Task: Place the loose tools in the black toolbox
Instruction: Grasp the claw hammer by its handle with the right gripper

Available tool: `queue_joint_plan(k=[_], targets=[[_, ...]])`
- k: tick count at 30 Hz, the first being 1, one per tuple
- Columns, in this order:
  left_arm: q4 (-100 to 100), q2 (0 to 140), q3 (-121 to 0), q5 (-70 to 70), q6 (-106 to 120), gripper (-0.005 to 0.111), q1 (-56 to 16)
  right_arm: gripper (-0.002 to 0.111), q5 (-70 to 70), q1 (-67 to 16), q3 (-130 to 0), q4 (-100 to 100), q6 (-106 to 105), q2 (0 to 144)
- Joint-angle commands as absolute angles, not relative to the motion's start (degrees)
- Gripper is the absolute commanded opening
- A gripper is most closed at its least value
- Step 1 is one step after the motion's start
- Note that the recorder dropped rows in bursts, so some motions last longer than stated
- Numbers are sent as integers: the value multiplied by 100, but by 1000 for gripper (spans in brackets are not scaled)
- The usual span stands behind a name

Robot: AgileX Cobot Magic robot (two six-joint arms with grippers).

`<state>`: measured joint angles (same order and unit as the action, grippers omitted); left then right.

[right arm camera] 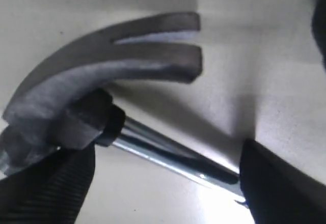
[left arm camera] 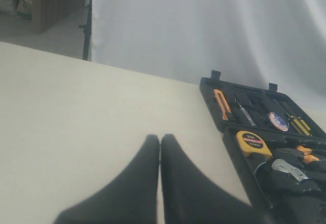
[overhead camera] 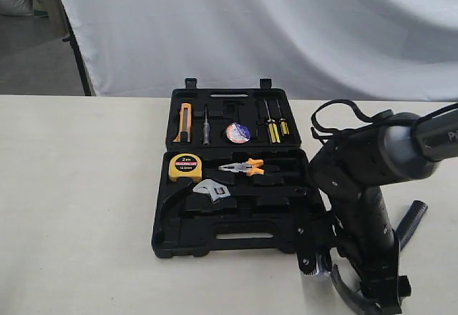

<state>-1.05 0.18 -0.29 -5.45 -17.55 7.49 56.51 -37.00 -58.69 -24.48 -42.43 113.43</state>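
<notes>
The black toolbox (overhead camera: 161,238) lies open on the table. The dark tape roll (overhead camera: 237,133) sits in a recess of its far half, and the silver wrench (overhead camera: 212,190) lies in the near half. Right of the box, the claw hammer (overhead camera: 342,292) lies on the table under my right arm, its black handle (overhead camera: 413,220) pointing away. My right gripper (right arm camera: 163,188) is open, its fingers (right arm camera: 48,188) wide apart on either side of the steel shaft (right arm camera: 168,152) close to the hammer head (right arm camera: 102,66). My left gripper (left arm camera: 160,142) is shut and empty above bare table, left of the toolbox (left arm camera: 232,132).
A yellow tape measure (overhead camera: 185,167), orange-handled pliers (overhead camera: 247,166), a utility knife (overhead camera: 184,122) and screwdrivers (overhead camera: 274,126) fill other recesses. A white cloth backdrop (overhead camera: 250,28) hangs behind the table. My right arm (overhead camera: 365,186) stands close against the box's right side.
</notes>
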Motion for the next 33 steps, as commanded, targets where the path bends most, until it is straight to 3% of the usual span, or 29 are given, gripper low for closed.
queue_joint_plan(k=[1, 7, 16, 33], targets=[[-130, 0, -44, -503, -1782, 1, 894, 48, 5569, -3737, -5842, -2002, -4288, 11488], [-130, 0, -44, -503, -1782, 1, 894, -1, 5587, -4148, -5842, -1301, -4337, 11488], [-130, 0, -44, -503, -1782, 1, 894, 0, 5020, -5863, -5842, -698, -4328, 11488], [-130, 0, -44, -503, -1782, 1, 894, 0, 3217, -6007, -5854, -503, -3517, 11488]])
